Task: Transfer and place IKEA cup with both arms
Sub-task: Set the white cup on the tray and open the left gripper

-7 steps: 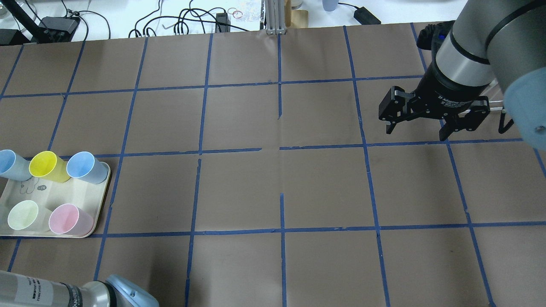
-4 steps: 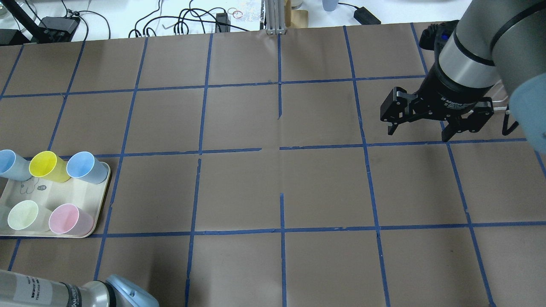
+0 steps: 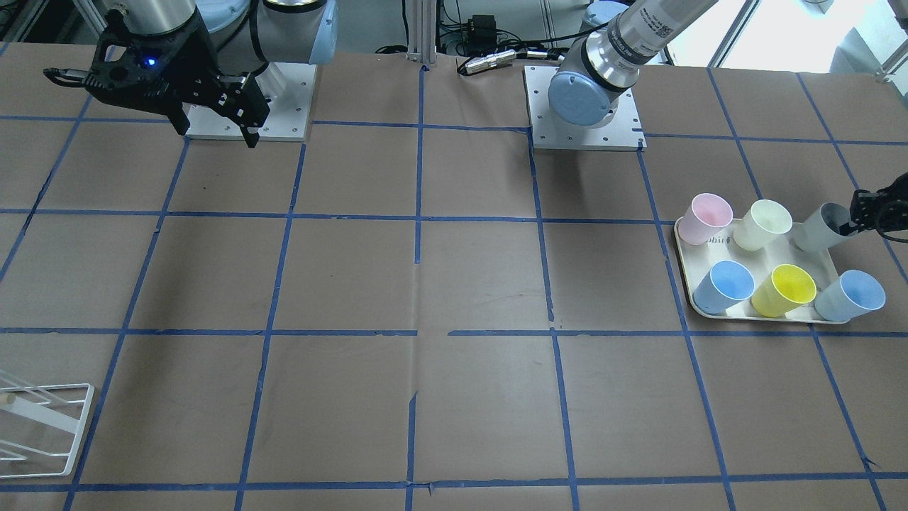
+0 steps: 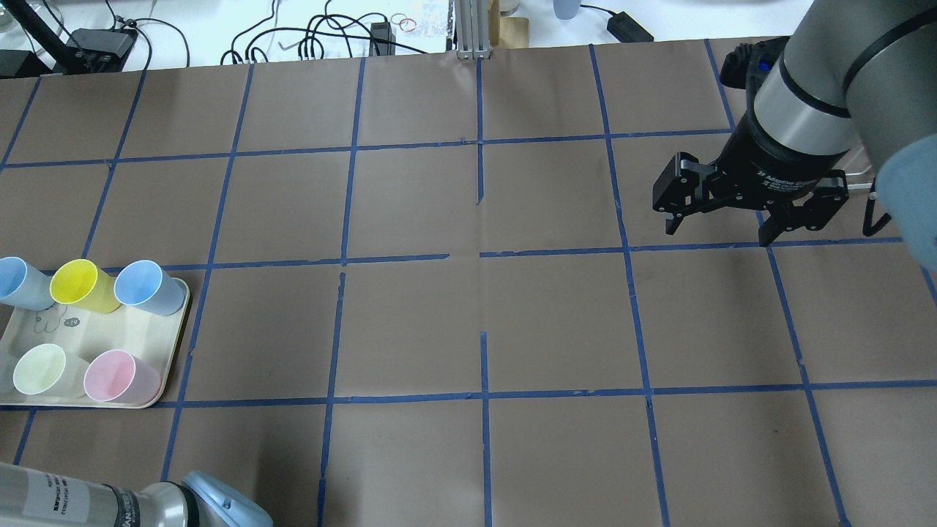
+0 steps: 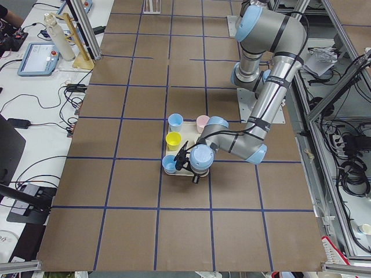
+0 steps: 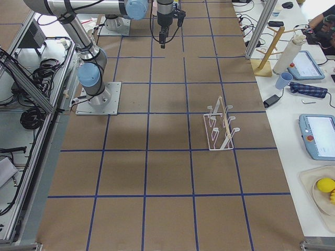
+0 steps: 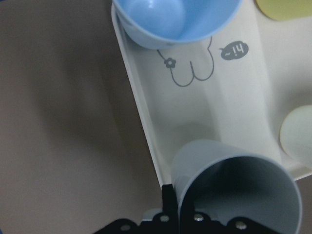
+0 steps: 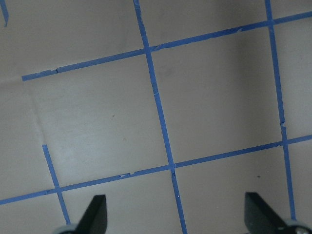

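**Front-facing view.** The grey cup (image 3: 819,228) is on the tray (image 3: 683,255), at its outer corner on the robot's side. The left gripper (image 3: 855,220) meets the cup at its mouth. The right gripper (image 3: 216,135) hangs over the desk (image 3: 482,284), well apart from the tray.

**Overhead view.** The right jaws are spread and hold nothing. The left gripper lies outside this view; a bit of the grey cup shows at the left edge.

**Left view.** The near arm bends down over the tray. The cup is hidden behind its wrist.

**Right view.** This view adds nothing on the cup.

**Left wrist view.** The jaws pinch the cup wall, one jaw pressed against the outside and the other inside the mouth. The mouth faces the camera and the base sits at the tray rim. We judge the long axis near vertical, mouth up. We cannot tell whether the base has settled.

**Right wrist view.** We see only bare desk between spread jaws.

**Progress.** We judge the placing on the tray to be the step in hand. The hand-over is done; the release is still to come.
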You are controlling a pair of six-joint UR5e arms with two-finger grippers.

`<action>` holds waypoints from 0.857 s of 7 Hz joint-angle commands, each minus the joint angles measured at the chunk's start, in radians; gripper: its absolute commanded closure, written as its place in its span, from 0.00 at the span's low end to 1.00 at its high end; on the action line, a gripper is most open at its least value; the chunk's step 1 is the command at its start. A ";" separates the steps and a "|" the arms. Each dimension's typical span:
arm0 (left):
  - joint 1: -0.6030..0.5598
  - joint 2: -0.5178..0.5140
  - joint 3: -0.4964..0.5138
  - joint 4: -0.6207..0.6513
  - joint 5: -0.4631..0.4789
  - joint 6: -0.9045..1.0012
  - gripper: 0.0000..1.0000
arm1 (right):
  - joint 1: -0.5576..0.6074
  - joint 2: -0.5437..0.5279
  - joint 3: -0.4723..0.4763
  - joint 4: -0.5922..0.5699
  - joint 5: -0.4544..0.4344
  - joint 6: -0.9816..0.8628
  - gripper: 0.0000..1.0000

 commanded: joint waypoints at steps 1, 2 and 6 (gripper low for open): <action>0.001 0.000 -0.002 0.000 0.003 0.000 0.92 | 0.001 -0.002 0.002 0.000 0.000 0.000 0.00; 0.001 0.000 -0.002 0.000 0.003 0.000 0.90 | 0.000 -0.002 0.002 0.000 0.000 0.000 0.00; 0.001 -0.013 -0.005 -0.002 0.008 0.000 0.75 | 0.001 -0.008 0.002 0.002 0.002 0.002 0.00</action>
